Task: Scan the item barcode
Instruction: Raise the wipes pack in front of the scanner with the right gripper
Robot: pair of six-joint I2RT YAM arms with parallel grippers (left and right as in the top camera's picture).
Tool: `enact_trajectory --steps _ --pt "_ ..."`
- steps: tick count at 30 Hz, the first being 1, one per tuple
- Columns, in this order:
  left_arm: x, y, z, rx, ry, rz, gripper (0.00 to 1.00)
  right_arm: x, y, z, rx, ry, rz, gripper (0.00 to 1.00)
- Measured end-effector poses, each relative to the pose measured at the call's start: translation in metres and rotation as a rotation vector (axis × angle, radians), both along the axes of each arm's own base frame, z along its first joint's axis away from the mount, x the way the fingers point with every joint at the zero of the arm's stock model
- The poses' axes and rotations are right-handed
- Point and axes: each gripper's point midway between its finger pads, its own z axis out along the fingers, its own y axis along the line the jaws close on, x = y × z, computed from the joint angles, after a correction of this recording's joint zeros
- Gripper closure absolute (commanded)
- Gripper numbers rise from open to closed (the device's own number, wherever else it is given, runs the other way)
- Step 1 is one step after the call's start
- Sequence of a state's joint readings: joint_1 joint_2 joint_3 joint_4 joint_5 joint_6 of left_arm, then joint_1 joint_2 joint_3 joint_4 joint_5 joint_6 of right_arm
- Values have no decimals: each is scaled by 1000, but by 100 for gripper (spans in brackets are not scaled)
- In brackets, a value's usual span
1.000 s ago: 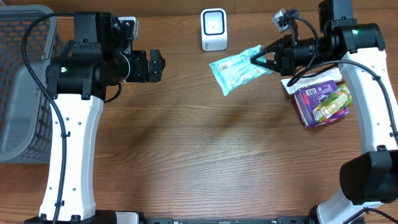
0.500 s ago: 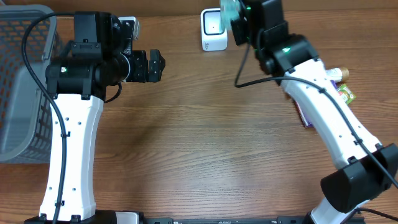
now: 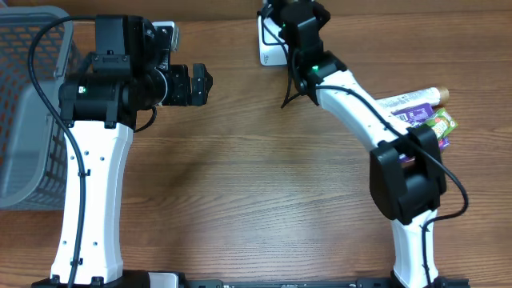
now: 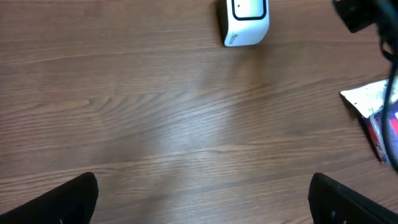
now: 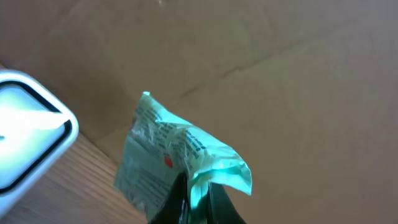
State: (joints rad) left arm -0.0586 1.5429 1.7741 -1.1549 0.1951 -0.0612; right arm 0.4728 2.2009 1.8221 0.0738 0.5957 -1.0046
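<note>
My right gripper (image 5: 198,204) is shut on a teal snack packet (image 5: 177,152), pinching its crumpled edge so the printed side hangs toward the left. The white scanner (image 5: 28,140) stands just to the left of the packet in the right wrist view. From overhead, the right arm's wrist (image 3: 298,22) covers the packet and reaches over the scanner (image 3: 270,50) at the back edge. My left gripper (image 3: 198,84) hovers open to the left of the scanner, with nothing between its fingers (image 4: 69,199). The scanner (image 4: 245,22) also shows at the top of the left wrist view.
A pile of other packaged items (image 3: 420,116) lies at the right of the table, its white corner (image 4: 368,99) showing in the left wrist view. A grey mesh basket (image 3: 28,104) stands at the far left. Brown cardboard (image 5: 280,74) backs the scene behind the packet.
The right arm has swung the teal packet leftward from mid-right of the table to the scanner at the back. The left arm has not moved.
</note>
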Motion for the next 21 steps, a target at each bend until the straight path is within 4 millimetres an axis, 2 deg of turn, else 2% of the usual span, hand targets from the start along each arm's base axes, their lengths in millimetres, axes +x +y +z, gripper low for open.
enact_trajectory --steps 4,5,9,11,15,18,21 --pt "0 0 0 0 0 0 0 11 8 -8 -160 -51 28 96" --pt "0 0 0 0 0 0 0 14 12 -27 -237 -26 44 96" --pt "0 0 0 0 0 0 0 16 27 -70 -347 26 86 96" --pt "0 0 0 0 0 0 0 13 36 -73 -363 28 104 96" --pt "0 0 0 0 0 0 0 2 68 -68 -422 3 171 96" --pt "0 0 0 0 0 0 0 -1 75 -67 -463 0 197 96" --pt "0 0 0 0 0 0 0 0 73 -67 -496 2 199 96"
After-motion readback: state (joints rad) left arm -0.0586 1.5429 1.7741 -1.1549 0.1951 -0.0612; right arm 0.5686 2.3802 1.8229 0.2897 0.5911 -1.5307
